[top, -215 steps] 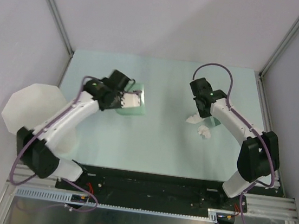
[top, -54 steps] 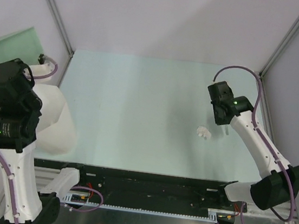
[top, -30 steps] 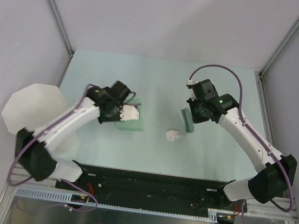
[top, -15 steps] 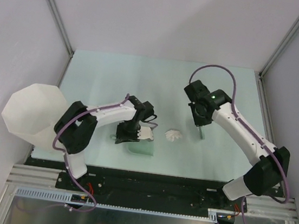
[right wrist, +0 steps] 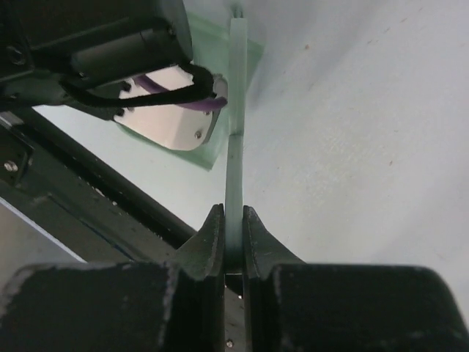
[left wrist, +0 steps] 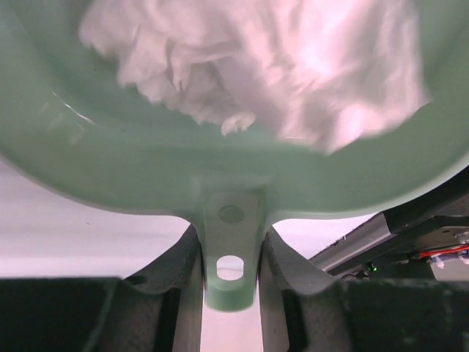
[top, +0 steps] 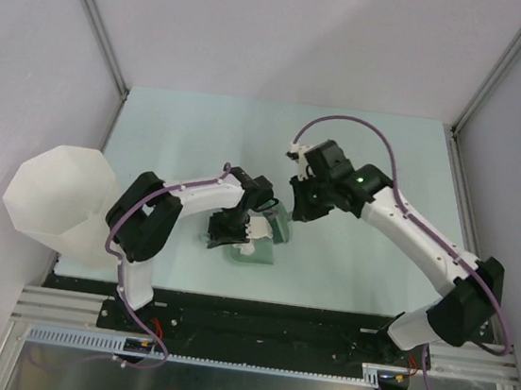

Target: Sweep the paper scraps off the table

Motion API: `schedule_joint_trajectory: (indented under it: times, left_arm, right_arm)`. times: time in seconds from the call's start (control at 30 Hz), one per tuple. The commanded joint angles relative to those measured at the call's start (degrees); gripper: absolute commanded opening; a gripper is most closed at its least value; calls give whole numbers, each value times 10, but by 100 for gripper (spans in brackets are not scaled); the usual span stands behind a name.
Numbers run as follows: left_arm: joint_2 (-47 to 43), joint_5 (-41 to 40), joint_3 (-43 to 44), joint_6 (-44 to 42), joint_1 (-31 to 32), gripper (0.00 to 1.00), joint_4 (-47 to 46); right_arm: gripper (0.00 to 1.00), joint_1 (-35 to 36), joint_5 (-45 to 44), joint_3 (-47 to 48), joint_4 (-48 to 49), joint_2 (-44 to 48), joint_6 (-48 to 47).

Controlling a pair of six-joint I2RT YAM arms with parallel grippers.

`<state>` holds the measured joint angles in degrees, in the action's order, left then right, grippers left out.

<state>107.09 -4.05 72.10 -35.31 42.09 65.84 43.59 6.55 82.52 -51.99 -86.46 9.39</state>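
All visible paper scraps (left wrist: 278,66) sit in the dustpan (left wrist: 146,161), lower centre of the table (top: 201,140) in the top view, left gripper (left wrist: 231,257) clamped on its handle. The brush (right wrist: 236,110) is pinched in the right gripper (right wrist: 233,235) at the pan's right lip. With the bin (top: 51,198) at far left, left arm likely dumps next.

The top view is bright, sharp and evenly lit from above, with only faint soft shadows on the table (top: 328,260) under the arms. In the left wrist view the scraps (left wrist: 293,59) are blown out and blurred, and the dustpan (left wrist: 146,161) is soft. In the right wrist view the fingers (right wrist: 205,246) are dark, and the brush (right wrist: 236,95) blurs toward its far end.
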Motion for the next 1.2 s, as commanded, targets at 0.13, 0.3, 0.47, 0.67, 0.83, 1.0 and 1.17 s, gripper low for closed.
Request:
schedule_joint_trajectory:
  times: [0.13,0.3,0.47,0.67,0.83,1.0,1.17]
  left_arm:
    - [-55,93,8,6,-22,0,-52]
    - [-132,202,51,-4,-76,0,-54]
    - [-209,255,103,25,-132,0,-54]
    - [-311,273,148,66,-218,0,-50]
    - [-368,287,185,40,-348,0,-17]
    - [-393,315,257,-22,-533,0,56]
    - [-399,344,315,-86,-711,0,114]
  right_arm:
    - [0,-55,-131,7,21,133,12]
    - [0,-113,-227,8,-12,219,2]
    - [0,-167,-233,6,-5,259,-12]
    - [0,-174,-204,-7,-8,234,-18]
    - [0,-174,-181,-18,7,219,-19]
    - [0,-173,-168,-34,13,203,-20]
    - [0,-175,-151,-51,21,197,-20]
